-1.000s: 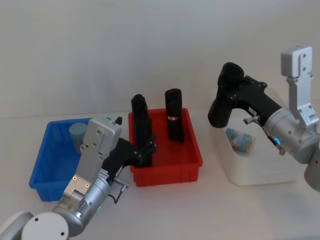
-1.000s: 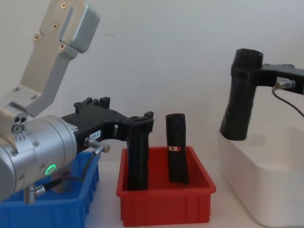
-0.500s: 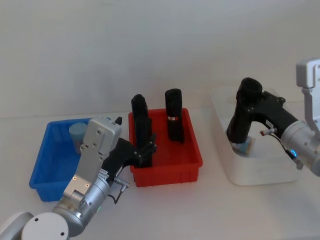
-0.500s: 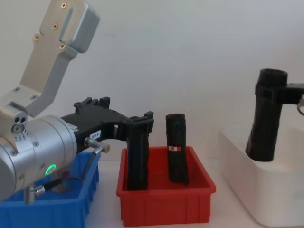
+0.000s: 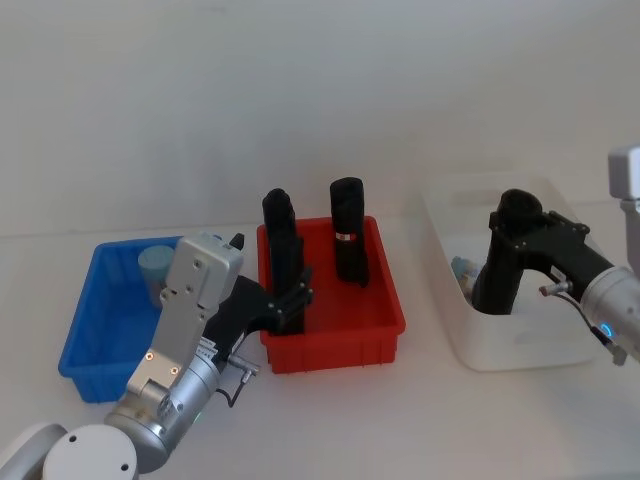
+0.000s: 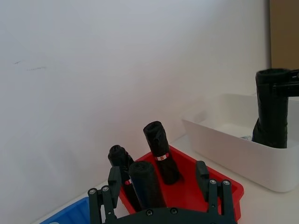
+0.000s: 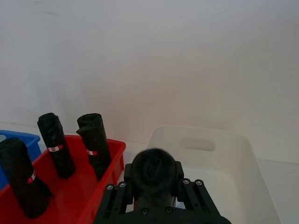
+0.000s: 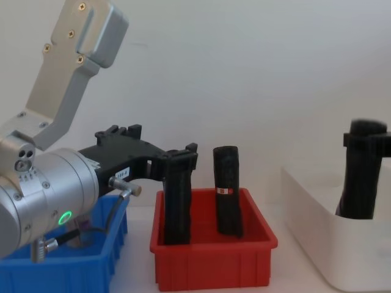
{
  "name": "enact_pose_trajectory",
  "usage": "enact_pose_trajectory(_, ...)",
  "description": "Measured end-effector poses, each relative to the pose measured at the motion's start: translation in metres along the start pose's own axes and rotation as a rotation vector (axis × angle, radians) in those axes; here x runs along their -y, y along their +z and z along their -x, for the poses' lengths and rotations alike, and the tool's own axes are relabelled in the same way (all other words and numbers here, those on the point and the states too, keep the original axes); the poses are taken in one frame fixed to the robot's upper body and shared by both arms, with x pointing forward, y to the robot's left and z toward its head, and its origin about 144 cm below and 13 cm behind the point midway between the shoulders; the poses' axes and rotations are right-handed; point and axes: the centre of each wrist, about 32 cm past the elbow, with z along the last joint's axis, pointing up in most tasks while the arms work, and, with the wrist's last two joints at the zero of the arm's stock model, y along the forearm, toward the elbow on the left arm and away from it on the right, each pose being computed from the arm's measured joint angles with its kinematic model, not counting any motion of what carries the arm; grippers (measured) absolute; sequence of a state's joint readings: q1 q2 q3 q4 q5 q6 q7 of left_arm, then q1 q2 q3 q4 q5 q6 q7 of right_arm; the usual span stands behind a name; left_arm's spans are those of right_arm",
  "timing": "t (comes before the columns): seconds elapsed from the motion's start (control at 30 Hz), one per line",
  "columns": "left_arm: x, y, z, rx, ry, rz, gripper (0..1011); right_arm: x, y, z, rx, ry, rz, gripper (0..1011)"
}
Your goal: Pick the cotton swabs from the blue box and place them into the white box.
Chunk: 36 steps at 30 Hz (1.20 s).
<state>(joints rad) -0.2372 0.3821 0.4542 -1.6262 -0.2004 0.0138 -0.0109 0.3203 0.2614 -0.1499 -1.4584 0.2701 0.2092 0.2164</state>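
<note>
right end effector, grip state unclear, sits low in the white box; release the black roll gently, then lift straight.

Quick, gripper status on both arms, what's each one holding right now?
Left gripper: open, holding nothing, at the red bin.
Right gripper: opening around a black cylinder, lowered into the white box.

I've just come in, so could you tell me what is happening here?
The right hand holds a tall black cylindrical roll down inside the large white plastic tub. A small clear jar with a pale blue lid sits in the shallow blue plastic bin. The left hand hangs open at the red plastic bin.
</note>
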Motion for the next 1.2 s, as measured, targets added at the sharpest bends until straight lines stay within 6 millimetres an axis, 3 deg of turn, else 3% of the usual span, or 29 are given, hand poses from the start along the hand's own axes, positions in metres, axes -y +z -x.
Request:
enact_pose_trajectory(0.37,0.000,0.000,0.000,0.000,0.000,0.000,1004,0.005,-0.005,-0.002,-0.007,0.002,0.019,794)
enact_pose_trajectory(0.67,0.000,0.000,0.000,0.000,0.000,0.000,1004,0.009,-0.004,-0.002,-0.002,0.009,0.003,1002)
enact_pose_trajectory(1.2,0.000,0.000,0.000,0.000,0.000,0.000,1004,0.012,-0.002,-0.001,0.005,0.015,-0.018,1002)
